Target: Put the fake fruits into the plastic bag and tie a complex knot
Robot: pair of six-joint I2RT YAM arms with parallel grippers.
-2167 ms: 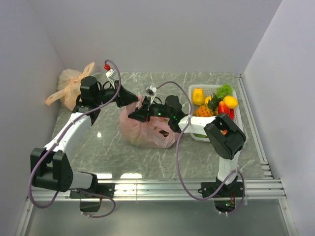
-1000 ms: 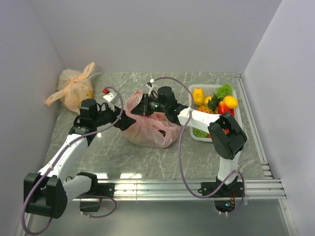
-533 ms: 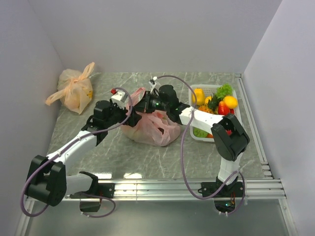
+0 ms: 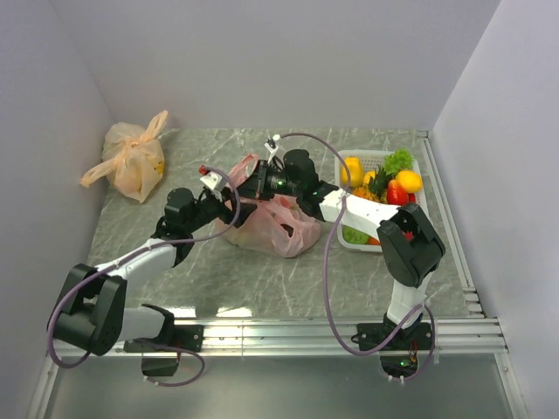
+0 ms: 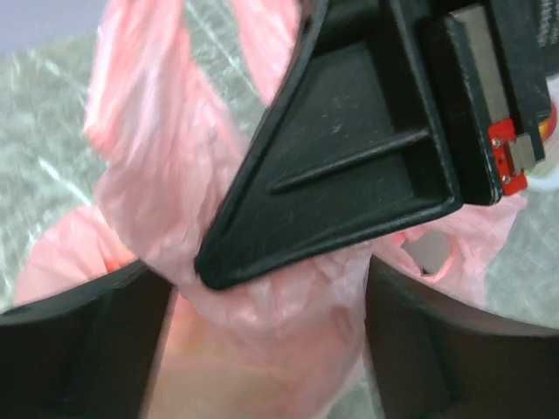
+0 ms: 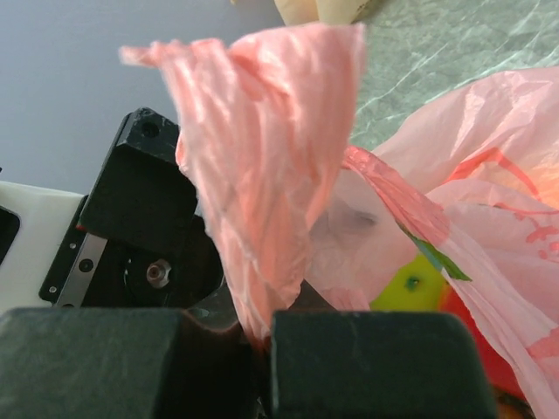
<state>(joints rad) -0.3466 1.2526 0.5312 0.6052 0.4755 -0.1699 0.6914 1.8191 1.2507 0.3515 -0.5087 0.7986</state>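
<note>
You are set up in a robotics lab test cell. Plain pale walls [image 4: 262,61] box in the table [image 4: 262,279] on three sides, and its top is a marble-patterned sheet. Bare aluminium rails [image 4: 288,336] run along the near edge and up the right side, with both arm bases [image 4: 393,336] bolted there. Purple cables [image 4: 325,271] loop loose off each arm.

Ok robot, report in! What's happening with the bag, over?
Right gripper shut on bag handle. Left gripper open, straddling bag. More fruits in basket. Grippers crowd each other.
</note>
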